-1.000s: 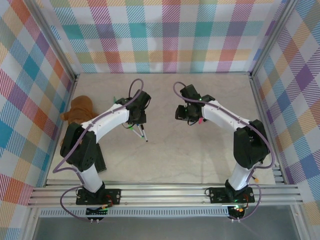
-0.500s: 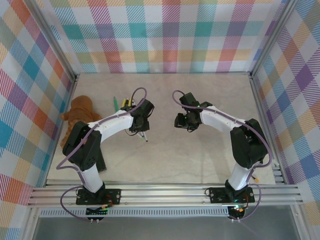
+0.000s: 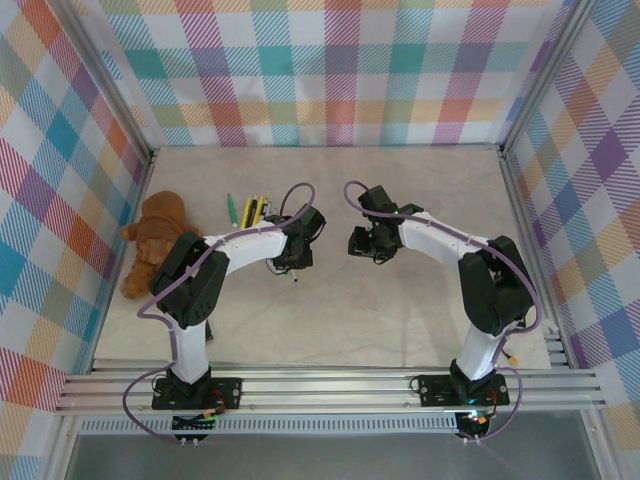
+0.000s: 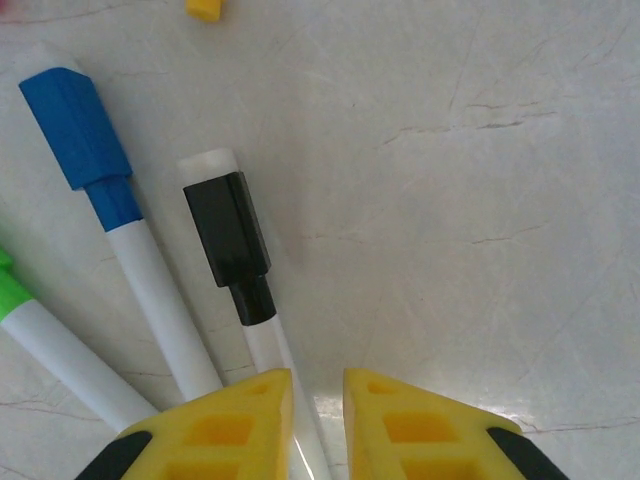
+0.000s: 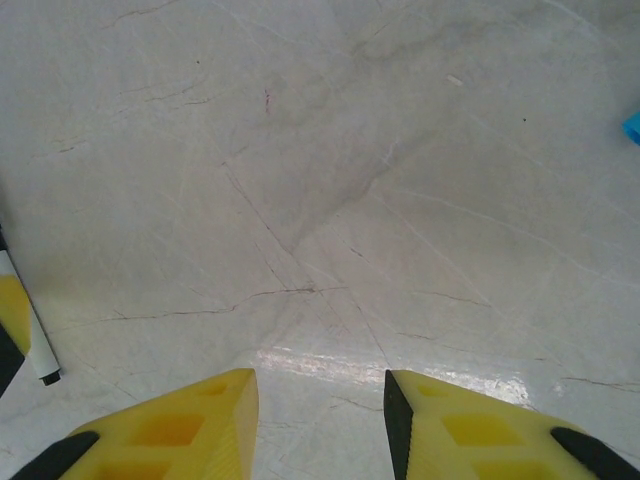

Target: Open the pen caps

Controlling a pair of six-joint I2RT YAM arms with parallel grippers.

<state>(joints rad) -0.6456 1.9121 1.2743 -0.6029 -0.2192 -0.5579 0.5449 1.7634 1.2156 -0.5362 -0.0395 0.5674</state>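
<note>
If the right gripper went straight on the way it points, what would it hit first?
Most likely the bare table: the right gripper points down at it, jaws open, nothing between. A pen lies off to one side, out of its line. Depth unclear.

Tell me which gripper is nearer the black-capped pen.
Left. The left gripper straddles the black-capped pen at its white barrel; the right gripper hangs over bare table, apart from it.
</note>
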